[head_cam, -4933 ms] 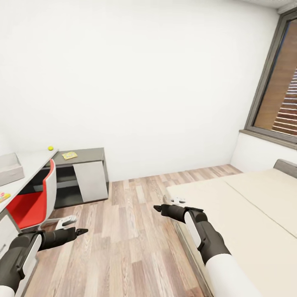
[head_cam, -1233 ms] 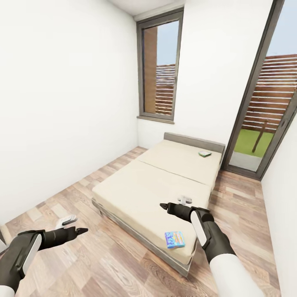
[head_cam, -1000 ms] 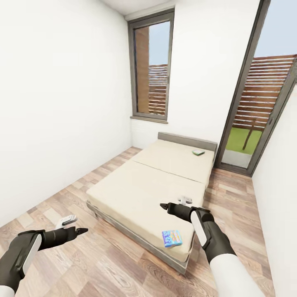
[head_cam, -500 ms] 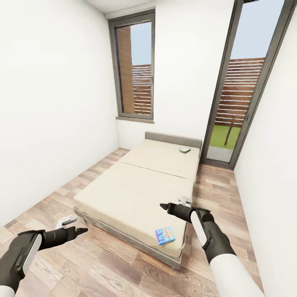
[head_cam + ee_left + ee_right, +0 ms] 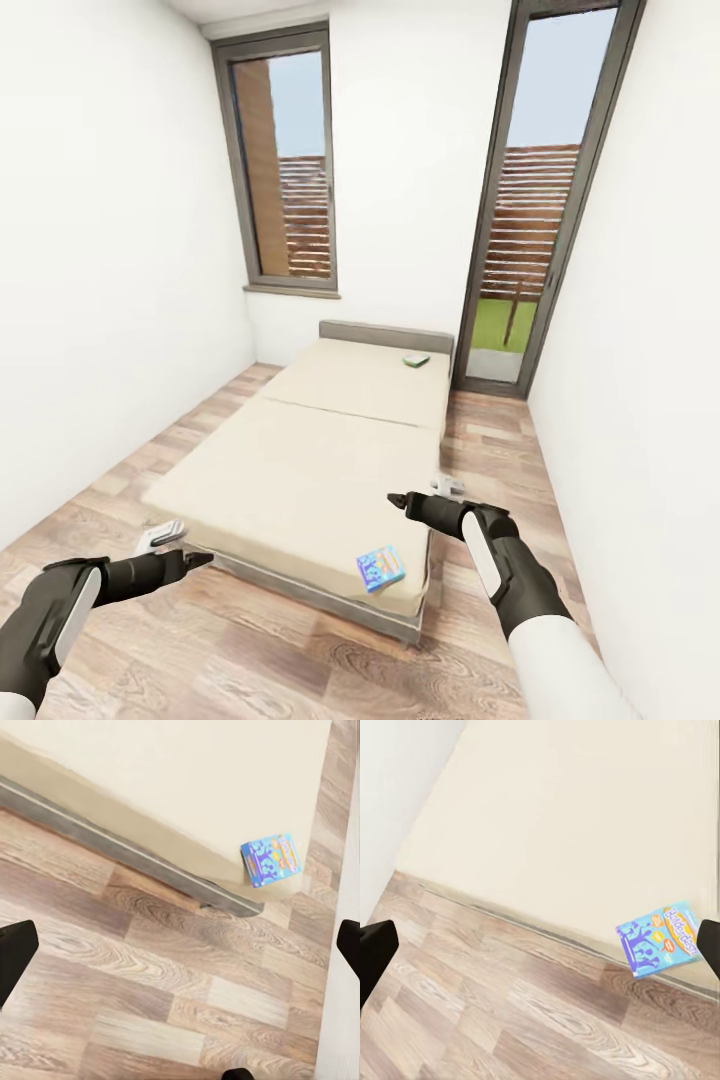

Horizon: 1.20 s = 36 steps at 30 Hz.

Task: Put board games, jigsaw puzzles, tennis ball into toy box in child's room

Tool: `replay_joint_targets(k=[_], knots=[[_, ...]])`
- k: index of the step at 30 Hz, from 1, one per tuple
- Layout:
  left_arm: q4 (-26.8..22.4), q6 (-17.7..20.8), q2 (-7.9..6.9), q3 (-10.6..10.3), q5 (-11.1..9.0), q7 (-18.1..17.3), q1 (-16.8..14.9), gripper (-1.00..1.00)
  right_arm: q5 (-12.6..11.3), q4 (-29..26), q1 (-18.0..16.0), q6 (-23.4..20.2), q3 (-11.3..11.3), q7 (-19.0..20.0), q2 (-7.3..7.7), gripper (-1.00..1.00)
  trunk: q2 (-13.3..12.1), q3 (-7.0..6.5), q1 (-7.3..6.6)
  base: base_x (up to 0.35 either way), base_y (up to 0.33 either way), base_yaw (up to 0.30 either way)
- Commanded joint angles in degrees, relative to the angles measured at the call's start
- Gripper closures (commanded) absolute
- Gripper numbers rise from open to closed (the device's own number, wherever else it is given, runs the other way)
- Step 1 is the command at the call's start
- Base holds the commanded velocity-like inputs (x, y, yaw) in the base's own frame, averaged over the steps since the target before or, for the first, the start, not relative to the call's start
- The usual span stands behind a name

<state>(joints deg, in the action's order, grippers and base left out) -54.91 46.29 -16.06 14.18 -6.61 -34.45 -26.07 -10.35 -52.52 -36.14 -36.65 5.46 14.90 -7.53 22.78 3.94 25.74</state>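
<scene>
The bed [image 5: 320,450] with two beige pads and a grey headboard lies ahead of me. A blue board game [image 5: 380,568] sits flat on its near right corner. A white-and-green board game [image 5: 416,360] lies far off by the headboard. My left gripper [image 5: 185,545] hangs open over the floor before the bed's near edge. My right gripper [image 5: 420,493] is open too, above the bed's right edge, a little past the blue box. The left wrist view has the blue board game [image 5: 272,859] on the bed [image 5: 187,765] corner. In the right wrist view the blue board game [image 5: 661,938] shows between wide-apart fingers [image 5: 375,952].
A tall window [image 5: 285,165] and a glass door [image 5: 525,200] stand behind the bed. White walls close in on both sides. A narrow strip of wood floor [image 5: 490,450] runs along the bed's right side; more floor [image 5: 280,650] lies in front.
The view has swung right: desk and red chair have left the picture and the bed is now centred, its two boxes shifted leftward. Both arms keep the same pose, grippers open.
</scene>
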Motion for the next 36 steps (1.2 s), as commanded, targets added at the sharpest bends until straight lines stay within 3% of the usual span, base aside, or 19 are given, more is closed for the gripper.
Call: replay_joint_targets(k=[1, 26, 36], knots=[[0.0, 0.4, -0.02, 0.1, -0.5, 0.1, 0.0, -1.00, 0.0, 0.0, -0.1, -0.4, 0.3, 0.3, -0.09, -1.00, 0.1, 0.14, 0.04, 0.000, 0.136, -0.247], [0.0, 0.5, 0.14, 0.0, -0.6, 0.1, 0.0, -1.00, -1.2, 0.0, -0.1, -0.4, 0.3, 0.3, -0.03, -1.00, 0.1, 0.14, 0.04, 0.000, 0.021, -0.247], [0.0, 0.7, 0.17, 0.0, -0.5, 0.1, 0.0, -1.00, -1.2, 0.0, -0.1, -0.4, 0.3, 0.2, -0.09, -1.00, 0.1, 0.21, 0.04, 0.000, 0.165, -0.247]])
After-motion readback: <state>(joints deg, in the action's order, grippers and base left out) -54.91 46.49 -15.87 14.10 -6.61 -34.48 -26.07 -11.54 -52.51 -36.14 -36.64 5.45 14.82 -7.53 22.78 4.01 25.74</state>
